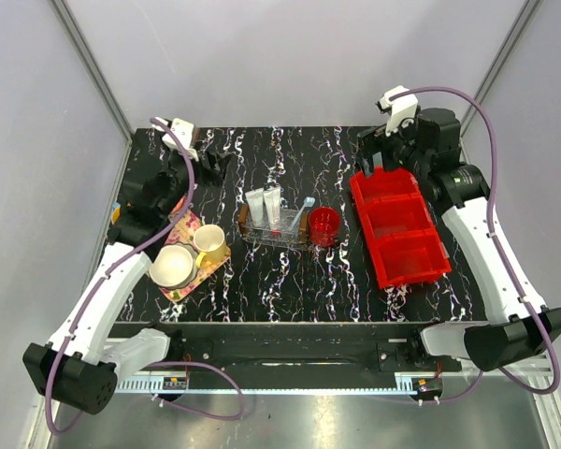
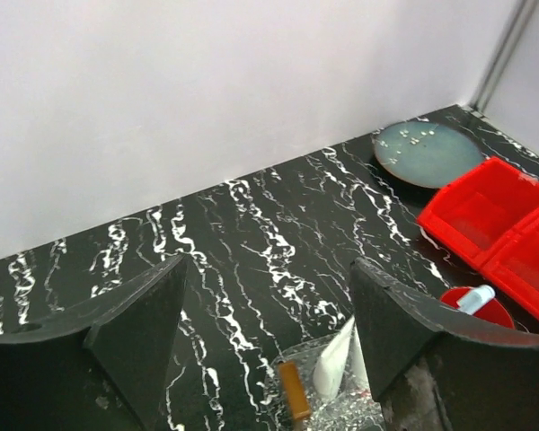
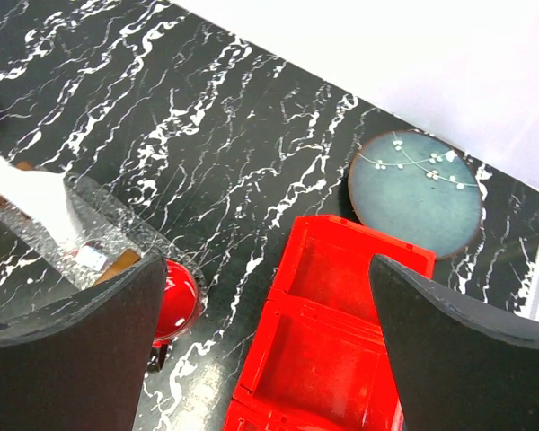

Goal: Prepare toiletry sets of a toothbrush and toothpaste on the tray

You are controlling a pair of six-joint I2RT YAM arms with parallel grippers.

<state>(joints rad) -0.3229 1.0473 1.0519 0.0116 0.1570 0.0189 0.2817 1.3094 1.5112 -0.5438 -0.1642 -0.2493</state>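
Observation:
The clear tray (image 1: 274, 234) sits mid-table with two white toothpaste tubes (image 1: 264, 207) standing in its left half. The pale toothbrush (image 1: 302, 213) leans at its right end, head up beside a red cup (image 1: 324, 225). My left gripper (image 1: 210, 164) is open and empty, raised at the back left; its view shows the tray's brown handle (image 2: 295, 391), a tube (image 2: 335, 361) and the toothbrush head (image 2: 477, 297). My right gripper (image 1: 374, 154) is open and empty above the red bin's far end (image 3: 341, 269); its view shows the tray (image 3: 103, 229) and a tube (image 3: 36, 193).
A red compartment bin (image 1: 397, 227) stands right of the red cup. A flowery tray (image 1: 185, 226) at the left holds a yellow cup (image 1: 210, 239) and a white bowl (image 1: 173, 267). A dark round plate (image 3: 418, 193) lies at the back right, by the wall.

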